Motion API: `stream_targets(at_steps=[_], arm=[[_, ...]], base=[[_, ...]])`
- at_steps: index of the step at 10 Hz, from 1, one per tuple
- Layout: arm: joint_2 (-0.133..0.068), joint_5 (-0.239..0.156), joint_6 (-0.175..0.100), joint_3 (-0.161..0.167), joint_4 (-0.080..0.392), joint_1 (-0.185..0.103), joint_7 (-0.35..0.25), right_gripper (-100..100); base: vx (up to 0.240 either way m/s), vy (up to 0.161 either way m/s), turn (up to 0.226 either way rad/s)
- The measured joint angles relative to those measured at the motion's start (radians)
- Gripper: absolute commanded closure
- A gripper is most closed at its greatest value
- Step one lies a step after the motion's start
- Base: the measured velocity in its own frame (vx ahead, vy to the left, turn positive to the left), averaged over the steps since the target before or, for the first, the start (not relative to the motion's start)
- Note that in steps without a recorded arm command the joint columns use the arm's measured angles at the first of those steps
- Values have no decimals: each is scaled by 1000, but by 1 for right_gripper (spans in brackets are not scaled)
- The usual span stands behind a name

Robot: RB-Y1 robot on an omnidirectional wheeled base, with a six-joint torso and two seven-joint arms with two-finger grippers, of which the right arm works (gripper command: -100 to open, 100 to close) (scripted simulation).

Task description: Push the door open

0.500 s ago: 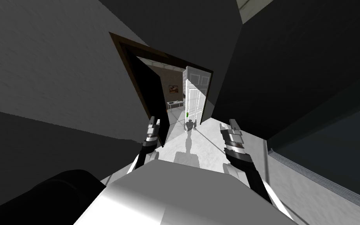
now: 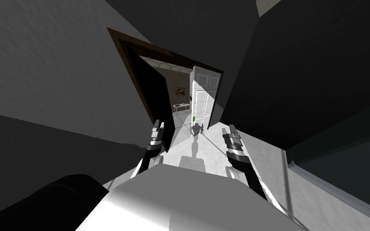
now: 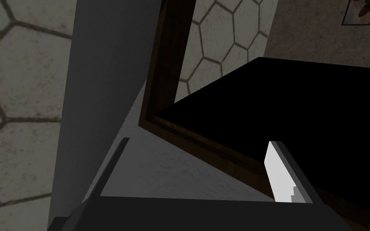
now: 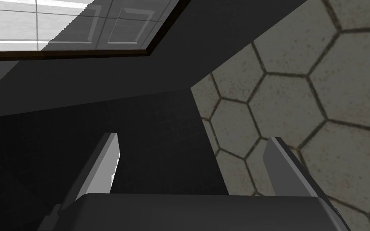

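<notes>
Well, approach stage: the white door stands ajar far ahead, at its frame's right.
Both the left gripper and right gripper gape empty, well short of it; next, likely close in and press it.

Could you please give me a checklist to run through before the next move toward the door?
1. White door located: ok, ajar at the right of the dark frame.
2. Left gripper open: ok.
3. Right gripper open: ok.
4. Either gripper touching the door: not ok, both are short of it.
5. Room behind the door to swing further: cannot tell.
</notes>
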Motion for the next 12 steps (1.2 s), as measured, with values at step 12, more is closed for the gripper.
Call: stream_targets(at_steps=[12], arm=[[-28, -25, -49, 49, 247, -98, -15, -100]], base=[[89, -35, 69]])
